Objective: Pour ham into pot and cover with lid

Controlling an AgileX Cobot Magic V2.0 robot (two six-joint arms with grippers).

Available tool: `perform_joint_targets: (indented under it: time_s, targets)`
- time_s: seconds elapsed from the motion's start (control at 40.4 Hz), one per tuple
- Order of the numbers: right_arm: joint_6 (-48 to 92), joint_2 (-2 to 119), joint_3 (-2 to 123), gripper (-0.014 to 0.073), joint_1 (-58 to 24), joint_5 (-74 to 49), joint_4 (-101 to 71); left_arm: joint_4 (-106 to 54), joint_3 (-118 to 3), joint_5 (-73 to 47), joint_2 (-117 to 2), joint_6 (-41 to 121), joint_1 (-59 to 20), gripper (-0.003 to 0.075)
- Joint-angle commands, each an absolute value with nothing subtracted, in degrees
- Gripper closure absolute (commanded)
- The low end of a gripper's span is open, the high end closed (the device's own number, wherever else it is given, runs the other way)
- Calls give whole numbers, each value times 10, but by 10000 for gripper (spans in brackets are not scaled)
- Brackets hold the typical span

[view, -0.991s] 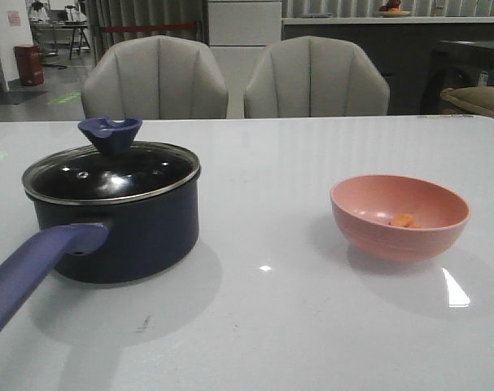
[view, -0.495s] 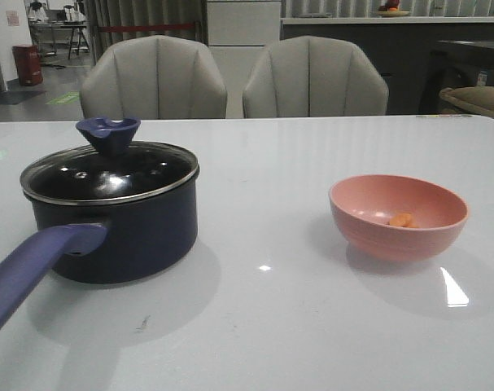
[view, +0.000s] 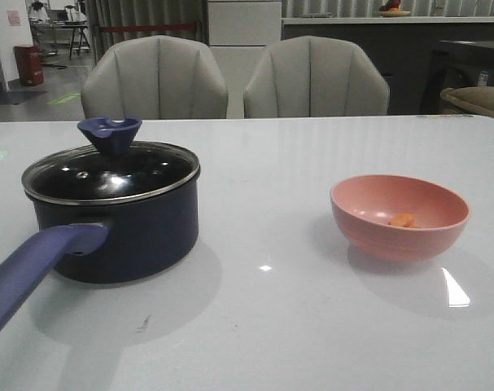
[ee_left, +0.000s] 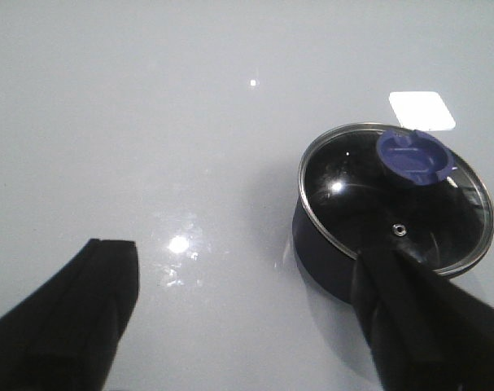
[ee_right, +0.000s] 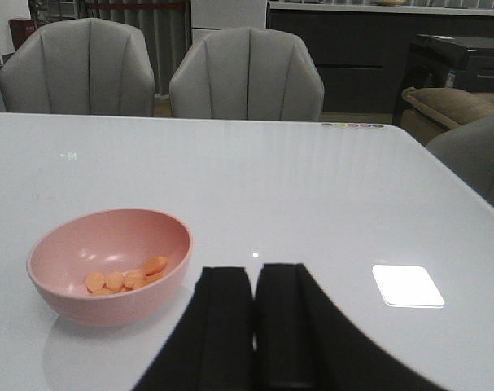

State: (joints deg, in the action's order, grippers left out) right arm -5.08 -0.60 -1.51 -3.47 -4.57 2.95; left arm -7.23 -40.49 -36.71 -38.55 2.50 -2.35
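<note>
The dark navy pot [view: 116,224] stands at the table's left with its purple-blue handle [view: 31,273] reaching toward the front edge. The glass lid [view: 108,173] with its blue knob [view: 109,133] rests on the pot. Several orange-pink ham pieces [ee_right: 126,277] lie in a salmon-pink bowl [view: 399,217] on the right. In the left wrist view my left gripper [ee_left: 245,269] hangs open above bare table, beside the pot [ee_left: 328,244] and lid [ee_left: 397,195]. My right gripper [ee_right: 255,281] is shut on nothing, just right of the bowl [ee_right: 108,265]. Neither gripper appears in the front view.
Two grey chairs [view: 230,77] stand behind the white table [view: 263,309]. A wide stretch of table lies between pot and bowl. The table's right edge [ee_right: 442,175] and a grey seat [ee_right: 474,155] lie to the right of the right gripper.
</note>
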Motion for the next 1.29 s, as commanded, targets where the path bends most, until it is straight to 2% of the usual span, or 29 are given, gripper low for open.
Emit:
perform_joint_targets:
  time_s: [0.0,0.272,0.619,1.016,1.263]
  targets:
    - [-49,-17,-12,447,-32,0,30,-83,-469,-365,-444,23,-28,134]
    - [-49,-17,-12,447,-32,0,30,-83,-577,-415,-603,23,-50,134]
    - [-49,-17,-12,447,-32,0,30,-70,-697,-442,-768,-29,-160,134]
    - [-49,-17,-12,447,-32,0,30,65,-851,-526,-915,-145,-261,134]
    - [-49,-17,-12,447,-32,0,30,69,-928,-567,-992,-198,-270,134]
